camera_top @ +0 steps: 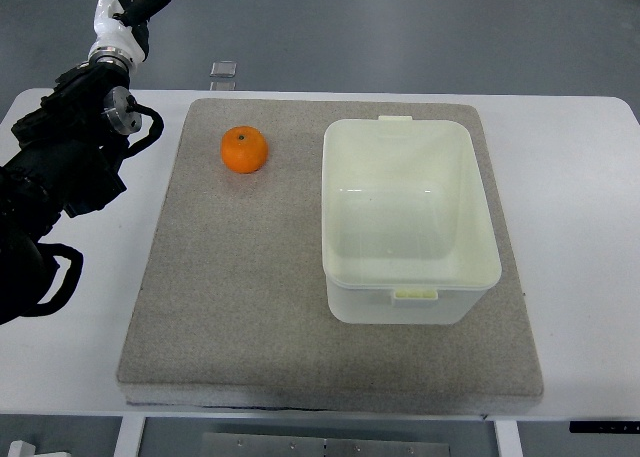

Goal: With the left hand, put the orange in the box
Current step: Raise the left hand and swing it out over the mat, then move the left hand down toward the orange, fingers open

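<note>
A white surface carries a grey felt-like mat that covers most of its middle. On the far left part of the mat sits the orange, stem dimple up, apart from everything else. To its right, near but not touching, stands the box, a pale, translucent rectangular tub with no lid, open upward, with small tabs on its near and far rims. Its inside looks bare.

The left arm, black and bulky with cables looped along it, comes in from the left edge and reaches toward the far left corner. The left hand, white and black, is beyond the far edge of the surface, over the grey floor, well apart from the orange. Its fingers appear extended and loosely spread, and it holds nothing; the top of the frame cuts off the fingertips.

A small clear block lies on the floor just past the surface's far edge.
</note>
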Motion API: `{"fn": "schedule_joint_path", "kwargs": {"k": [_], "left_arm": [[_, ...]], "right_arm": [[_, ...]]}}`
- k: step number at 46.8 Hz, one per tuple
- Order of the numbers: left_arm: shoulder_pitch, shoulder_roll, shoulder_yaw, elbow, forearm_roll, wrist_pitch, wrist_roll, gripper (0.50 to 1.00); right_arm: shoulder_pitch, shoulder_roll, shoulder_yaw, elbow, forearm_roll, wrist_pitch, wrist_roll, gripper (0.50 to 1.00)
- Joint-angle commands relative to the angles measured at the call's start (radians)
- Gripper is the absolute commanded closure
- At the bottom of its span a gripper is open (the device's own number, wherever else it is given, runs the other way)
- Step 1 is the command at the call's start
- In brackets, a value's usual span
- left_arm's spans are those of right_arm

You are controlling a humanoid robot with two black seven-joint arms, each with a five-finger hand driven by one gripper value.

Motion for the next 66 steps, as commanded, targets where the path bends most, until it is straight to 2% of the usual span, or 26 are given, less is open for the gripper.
{"fn": "schedule_joint_path", "kwargs": {"k": [1, 19, 30, 33, 42, 47, 57, 66], "left_arm": [[0.001, 0.001, -0.001, 0.000, 0.001, 0.000, -0.002, 0.519], [0.001, -0.001, 0.007, 0.000, 0.004, 0.011, -0.015, 0.512], [-0.013, 0.008, 0.048, -0.014, 0.073, -0.008, -0.009, 0.516], [-0.018, 0.018, 0.071, -0.014, 0.132, -0.035, -0.008, 0.519], [-0.064, 0.080, 0.087, -0.014, 0.342, -0.196, -0.008, 0.525], [-0.082, 0.097, 0.113, -0.014, 0.499, -0.255, -0.008, 0.525], [-0.098, 0.096, 0.209, -0.037, 0.649, -0.285, -0.011, 0.525], [-0.108, 0.091, 0.395, -0.087, 0.686, -0.284, -0.023, 0.525]], "right_arm": [[0.000, 0.000, 0.000, 0.001, 0.000, 0.000, 0.000, 0.556], [0.000, 0.000, 0.000, -0.001, 0.000, 0.000, 0.000, 0.556], [0.000, 0.000, 0.000, -0.001, 0.000, 0.000, 0.000, 0.556], [0.000, 0.000, 0.000, 0.001, 0.000, 0.000, 0.000, 0.556], [0.000, 0.000, 0.000, 0.001, 0.000, 0.000, 0.000, 0.556], [0.000, 0.000, 0.000, 0.001, 0.000, 0.000, 0.000, 0.556], [0.000, 0.000, 0.000, 0.001, 0.000, 0.000, 0.000, 0.556], [0.000, 0.000, 0.000, 0.001, 0.000, 0.000, 0.000, 0.556]]}}
